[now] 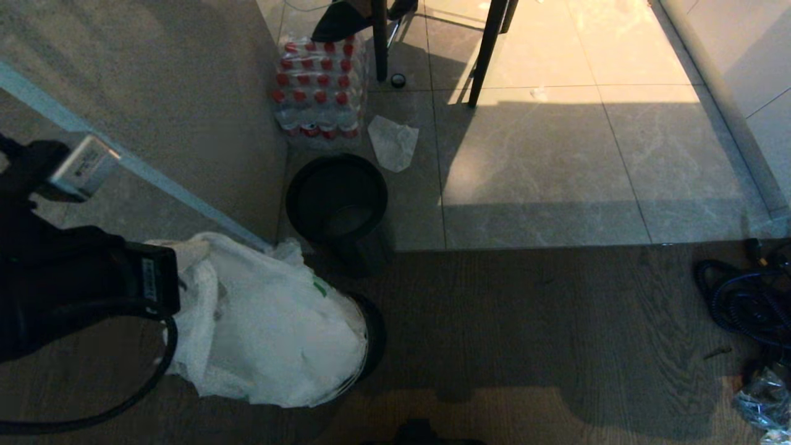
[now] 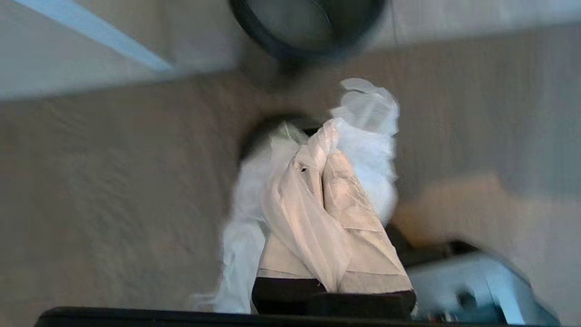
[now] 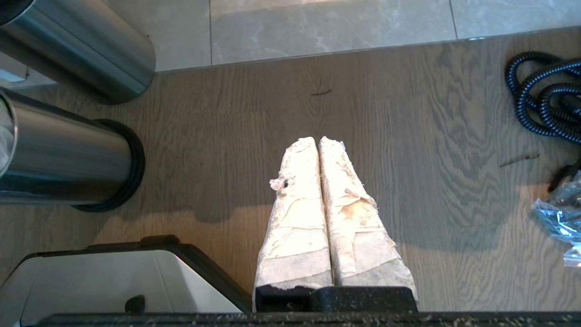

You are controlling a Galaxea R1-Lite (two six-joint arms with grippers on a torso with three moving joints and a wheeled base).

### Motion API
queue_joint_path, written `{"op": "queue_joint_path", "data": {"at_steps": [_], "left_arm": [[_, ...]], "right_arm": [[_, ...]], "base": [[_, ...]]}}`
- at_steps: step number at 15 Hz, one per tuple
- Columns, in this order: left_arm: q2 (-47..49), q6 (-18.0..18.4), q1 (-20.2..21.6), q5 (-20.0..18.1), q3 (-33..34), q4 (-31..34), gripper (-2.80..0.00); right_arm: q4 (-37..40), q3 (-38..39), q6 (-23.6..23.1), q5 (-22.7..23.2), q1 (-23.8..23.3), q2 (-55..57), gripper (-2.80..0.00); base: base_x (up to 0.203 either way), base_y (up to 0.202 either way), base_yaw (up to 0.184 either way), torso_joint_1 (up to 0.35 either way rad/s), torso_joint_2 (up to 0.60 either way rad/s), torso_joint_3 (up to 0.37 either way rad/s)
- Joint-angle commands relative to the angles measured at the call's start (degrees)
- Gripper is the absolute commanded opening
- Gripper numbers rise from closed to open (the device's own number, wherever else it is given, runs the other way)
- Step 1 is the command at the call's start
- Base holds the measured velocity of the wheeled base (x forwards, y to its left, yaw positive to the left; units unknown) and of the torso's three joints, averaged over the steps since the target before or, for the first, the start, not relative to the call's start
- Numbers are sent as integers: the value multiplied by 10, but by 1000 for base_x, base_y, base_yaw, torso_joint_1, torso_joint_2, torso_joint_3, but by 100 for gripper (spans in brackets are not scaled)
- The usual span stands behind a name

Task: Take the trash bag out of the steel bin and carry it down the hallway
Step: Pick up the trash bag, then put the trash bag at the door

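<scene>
- Head view: nearest you, low and left, hangs the trash bag [image 1: 272, 327], white plastic with a dab of green print, bunched and draped over the steel bin [image 1: 371, 337], of which only a dark edge shows at the bag's right side.
- Left gripper [image 1: 185, 256] comes in from the left and meets the bag's upper left corner. Its fingers are buried in the plastic from this angle.
- Farther off, just past the bag, stands a second dark round bin [image 1: 337, 198]. Beyond it sit a white wrapper scrap [image 1: 393, 143] and a shrink-wrapped pack of red-capped bottles [image 1: 318, 86]. A black coiled hose [image 1: 738, 303] lies far right.
- Hallway [image 1: 556, 154] tiles start just beyond the wood floor.
- Left wrist view: both taped fingers [image 2: 345, 213] are pressed together with a fold of the bag pinched between them. Loose plastic trails toward the bin mouth. Blur hides finer detail.
- Right wrist view: right gripper [image 3: 320, 150] hangs over bare wood floor, fingers closed on nothing, well apart from both bins at its left.
- Step in hand, as you'd read it: the lift. The bag is gripped but not yet clear of the bin.
- Next move calls for raising straight up until the bag's bottom clears the rim, then turning toward the tiles. Watch for thin plastic slipping or tearing at the pinch.
</scene>
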Motion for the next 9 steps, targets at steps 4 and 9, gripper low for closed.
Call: {"op": "queue_joint_path", "data": {"at_steps": [4, 9], "left_arm": [[-93, 27, -2, 49, -84, 73, -280], [-201, 63, 77, 104, -184, 176, -280]], "right_arm": [[0, 0, 0, 0, 0, -1, -280], [0, 0, 0, 0, 0, -1, -280]], "base": [[0, 0, 0, 0, 0, 0], [0, 0, 0, 0, 0, 0]]}}
